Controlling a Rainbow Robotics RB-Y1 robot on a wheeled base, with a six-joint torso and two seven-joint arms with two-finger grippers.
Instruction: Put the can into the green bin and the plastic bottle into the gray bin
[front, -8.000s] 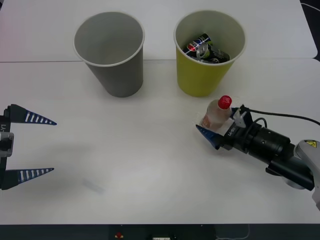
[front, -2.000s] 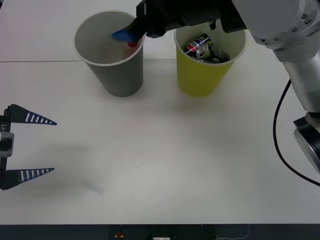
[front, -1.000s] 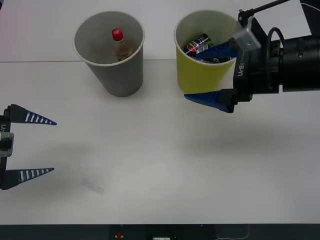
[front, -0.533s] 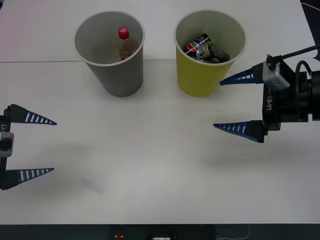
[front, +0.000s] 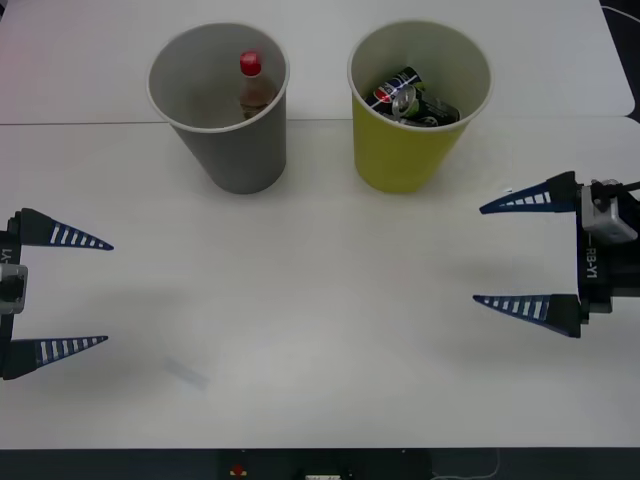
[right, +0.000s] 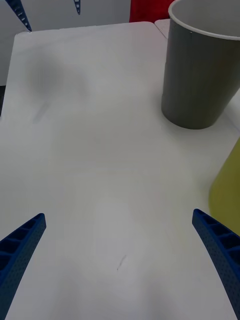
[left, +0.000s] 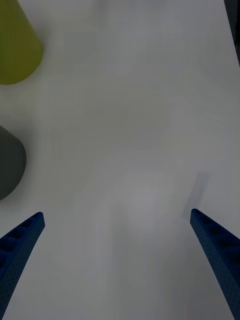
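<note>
The plastic bottle (front: 250, 88), clear with a red cap, stands inside the gray bin (front: 232, 160) at the back left. A dark can (front: 403, 93) with a blue and red logo lies among other cans in the green bin (front: 400, 155) beside it. My right gripper (front: 512, 254) is open and empty above the table at the right edge, in front of the green bin. My left gripper (front: 85, 292) hangs open and empty at the left edge. The right wrist view holds the gray bin (right: 202, 80) and the green bin's wall (right: 227, 187); the left wrist view shows the green bin (left: 17, 45) and the gray bin (left: 10, 162).
The white table (front: 300, 320) spreads wide and bare between the two grippers and in front of the bins. A seam (front: 80, 123) runs across the table behind the bins. A faint scuff (front: 186, 372) marks the table near the front left.
My right gripper let go of the bottle in the gray bin, then drew back to the right and toward the front. The bottle settled upright against the bin wall. The left arm stayed still.
</note>
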